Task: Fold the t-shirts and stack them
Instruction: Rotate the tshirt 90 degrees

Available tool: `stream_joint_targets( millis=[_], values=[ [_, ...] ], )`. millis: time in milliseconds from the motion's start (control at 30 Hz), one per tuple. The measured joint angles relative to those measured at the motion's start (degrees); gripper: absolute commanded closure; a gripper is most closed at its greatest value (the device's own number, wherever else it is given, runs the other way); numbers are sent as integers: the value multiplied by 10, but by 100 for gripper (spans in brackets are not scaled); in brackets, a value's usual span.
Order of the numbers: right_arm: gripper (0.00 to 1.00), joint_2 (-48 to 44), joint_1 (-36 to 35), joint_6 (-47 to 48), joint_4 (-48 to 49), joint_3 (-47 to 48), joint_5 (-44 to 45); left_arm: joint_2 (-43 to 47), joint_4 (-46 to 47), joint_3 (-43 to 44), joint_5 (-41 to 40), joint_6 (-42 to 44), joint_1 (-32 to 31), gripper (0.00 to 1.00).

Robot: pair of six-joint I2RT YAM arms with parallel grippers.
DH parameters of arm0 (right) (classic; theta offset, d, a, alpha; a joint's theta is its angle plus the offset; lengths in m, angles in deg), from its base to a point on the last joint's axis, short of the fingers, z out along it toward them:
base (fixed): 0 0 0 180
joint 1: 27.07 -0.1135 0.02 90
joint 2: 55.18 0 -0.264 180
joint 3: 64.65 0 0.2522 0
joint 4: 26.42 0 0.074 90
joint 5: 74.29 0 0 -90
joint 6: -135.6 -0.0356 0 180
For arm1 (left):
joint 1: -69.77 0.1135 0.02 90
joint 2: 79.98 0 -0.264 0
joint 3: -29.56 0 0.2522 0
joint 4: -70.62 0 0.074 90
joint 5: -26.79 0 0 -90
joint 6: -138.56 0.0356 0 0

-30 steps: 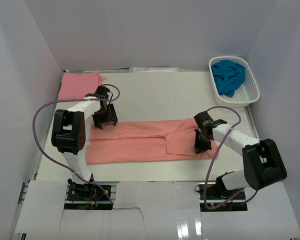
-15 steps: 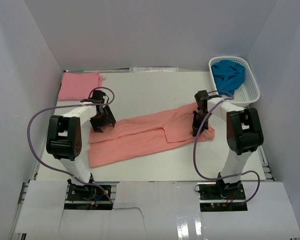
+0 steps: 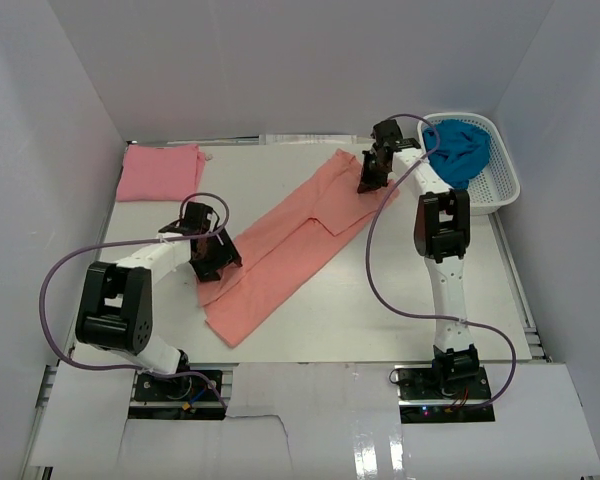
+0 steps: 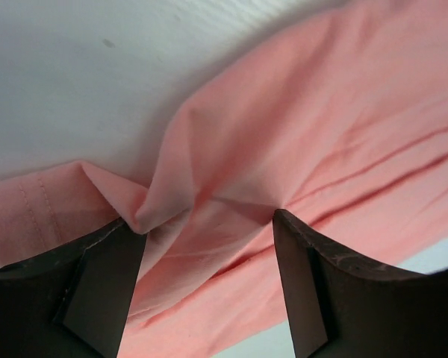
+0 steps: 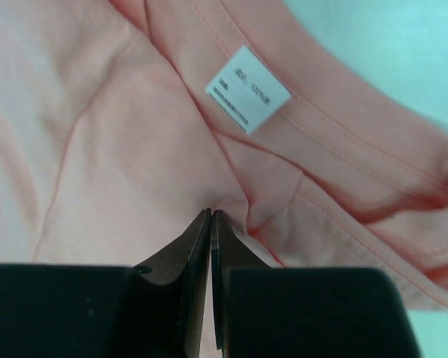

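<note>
The large salmon-orange t-shirt lies folded long and narrow, slanting from near left to far right. My right gripper is shut on a pinch of its cloth at the far-right end, just below the white neck label. My left gripper is open and sits over the shirt's near-left part; wrinkled cloth bunches between its fingers. The lighter pink t-shirt lies folded at the back left. The teal-blue t-shirt lies crumpled in the basket.
The white lattice basket stands at the back right, close to my right gripper. White walls close in the table on three sides. Purple cables loop beside both arms.
My right gripper has pulled the shirt's neck end away toward the back and slightly left, near the basket. The shirt has swung from level to a diagonal. My left gripper has shifted slightly nearer.
</note>
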Motion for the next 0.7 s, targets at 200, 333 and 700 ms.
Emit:
stream_joint_targets(
  millis=[200, 333, 700],
  values=[
    [90, 68, 6, -14, 20, 87, -67, 34, 48, -51, 38, -51, -65, 21],
    [92, 82, 12, -28, 38, 97, -104, 43, 72, -70, 69, -86, -132, 21],
    [92, 103, 21, -45, 82, 108, -152, 106, 68, -134, 124, -148, -221, 20]
  ],
)
